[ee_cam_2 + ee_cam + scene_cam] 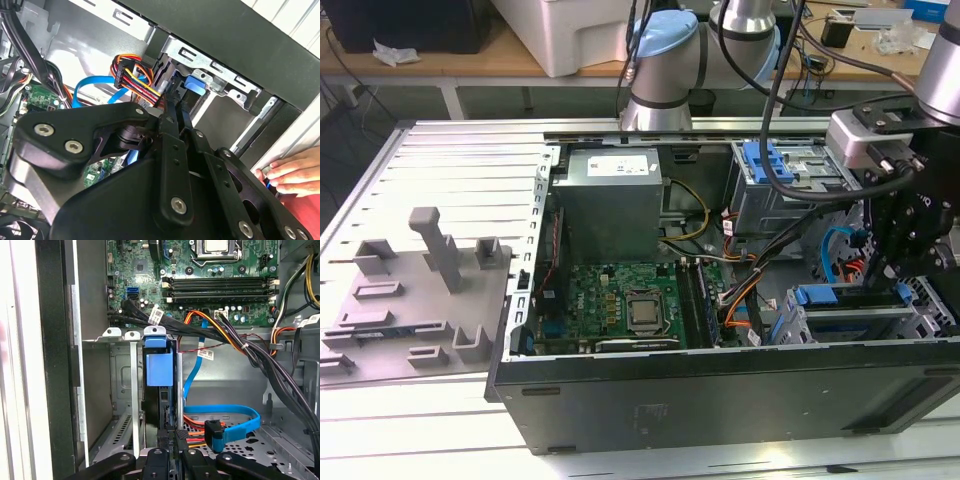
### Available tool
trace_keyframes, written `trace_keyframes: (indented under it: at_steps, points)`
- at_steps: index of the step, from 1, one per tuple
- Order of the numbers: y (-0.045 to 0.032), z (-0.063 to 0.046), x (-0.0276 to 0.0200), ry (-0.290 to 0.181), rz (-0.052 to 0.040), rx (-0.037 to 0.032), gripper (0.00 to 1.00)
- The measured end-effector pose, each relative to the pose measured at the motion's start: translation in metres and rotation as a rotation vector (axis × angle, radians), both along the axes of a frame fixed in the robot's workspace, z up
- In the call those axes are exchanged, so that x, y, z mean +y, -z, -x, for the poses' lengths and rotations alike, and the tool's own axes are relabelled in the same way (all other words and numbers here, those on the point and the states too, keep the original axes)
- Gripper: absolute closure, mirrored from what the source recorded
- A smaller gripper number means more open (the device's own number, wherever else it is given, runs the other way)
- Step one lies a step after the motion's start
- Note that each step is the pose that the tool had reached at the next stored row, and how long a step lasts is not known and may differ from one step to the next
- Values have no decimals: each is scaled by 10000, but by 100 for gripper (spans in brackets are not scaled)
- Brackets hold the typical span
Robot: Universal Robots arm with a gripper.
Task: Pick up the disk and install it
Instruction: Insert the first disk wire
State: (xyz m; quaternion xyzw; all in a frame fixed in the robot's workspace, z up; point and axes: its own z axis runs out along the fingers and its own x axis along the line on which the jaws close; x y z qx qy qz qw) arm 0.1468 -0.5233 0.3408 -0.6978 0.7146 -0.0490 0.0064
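The disk (159, 365) stands on edge in the drive cage (120, 370) at the case's front corner, and its blue carrier frame faces the first wrist view. In the exterior view the disk (825, 296) lies in the bay at the exterior view's right, under the arm. My gripper (170, 436) reaches down into that bay, its black fingers (161, 436) close together on the disk's thin near edge. The second wrist view shows the gripper (174, 107) pointing at the blue frame (195, 83) in the cage.
A blue cable (225, 417) and a black cable bundle (240, 345) run beside the bay. A person's hand (285, 172) rests at the table's edge. The grey power supply (610, 200), motherboard (630, 305) and upper cage (785, 190) fill the case. A grey fixture (420, 290) lies at the exterior view's left.
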Motion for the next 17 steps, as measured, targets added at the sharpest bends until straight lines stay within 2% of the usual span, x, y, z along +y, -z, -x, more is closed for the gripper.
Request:
trace_keyframes:
  at_steps: [17]
  points:
    - [47, 0, -4, 0, -1, 0, 83]
